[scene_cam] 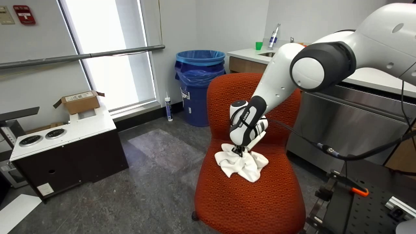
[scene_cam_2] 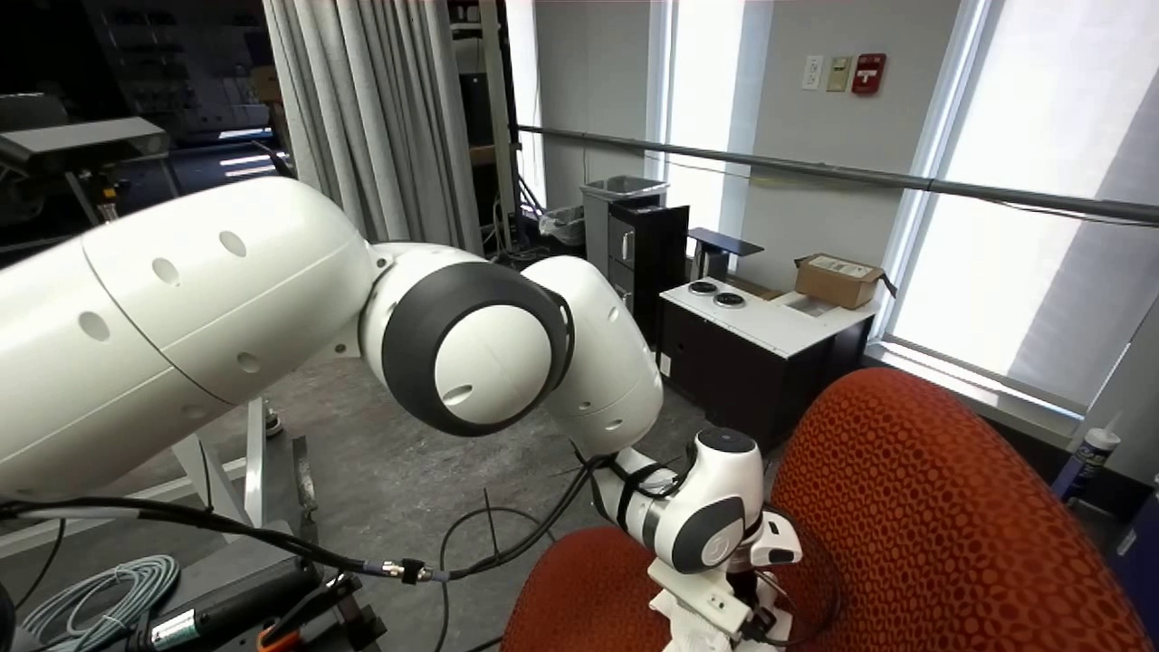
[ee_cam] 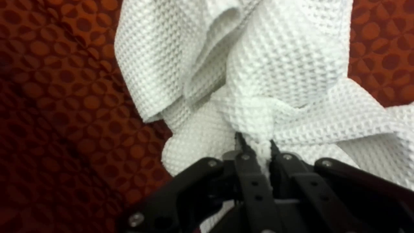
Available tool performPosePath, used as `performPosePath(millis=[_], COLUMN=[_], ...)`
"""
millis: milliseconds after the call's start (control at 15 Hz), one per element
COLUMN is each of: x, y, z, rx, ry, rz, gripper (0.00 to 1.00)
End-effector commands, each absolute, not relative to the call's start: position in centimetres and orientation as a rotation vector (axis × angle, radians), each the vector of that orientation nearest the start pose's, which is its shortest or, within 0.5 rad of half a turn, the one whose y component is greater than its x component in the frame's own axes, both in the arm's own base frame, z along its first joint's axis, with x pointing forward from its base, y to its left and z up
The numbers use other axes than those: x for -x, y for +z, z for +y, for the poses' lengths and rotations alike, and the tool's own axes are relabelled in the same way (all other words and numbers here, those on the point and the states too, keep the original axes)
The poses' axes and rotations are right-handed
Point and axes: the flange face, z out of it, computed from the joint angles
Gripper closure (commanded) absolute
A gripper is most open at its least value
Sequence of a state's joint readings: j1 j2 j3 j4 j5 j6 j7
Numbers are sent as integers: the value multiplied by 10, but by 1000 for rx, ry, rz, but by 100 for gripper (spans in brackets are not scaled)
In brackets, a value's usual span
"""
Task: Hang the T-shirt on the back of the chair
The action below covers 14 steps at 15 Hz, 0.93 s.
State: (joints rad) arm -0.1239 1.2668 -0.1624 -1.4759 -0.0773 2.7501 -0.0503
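The gripper (ee_cam: 257, 142) pinches the white cloth (scene_cam: 242, 165) bunched on the chair seat (scene_cam: 250, 201), so lifting and draping over the backrest (scene_cam: 234, 87) apparently remain.

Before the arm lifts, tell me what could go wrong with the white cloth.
The end effector pinches only a narrow fold of the white cloth, so it might slip out. The arm appears close to the backrest and could bump it when rising. A caster shows under the chair, so a bump might roll it away.
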Motion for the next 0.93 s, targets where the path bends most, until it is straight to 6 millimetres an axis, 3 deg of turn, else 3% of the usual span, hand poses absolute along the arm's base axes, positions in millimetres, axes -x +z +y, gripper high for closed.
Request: performPosePath(millis=[0,533,867], x=[-634,-665,-680], y=[-12,128,197], z=[-177,-190,-211], rx=[3250,3130,3118], ry=[25,-109,-125], rz=[71,106,225], gripper=[100,100,100])
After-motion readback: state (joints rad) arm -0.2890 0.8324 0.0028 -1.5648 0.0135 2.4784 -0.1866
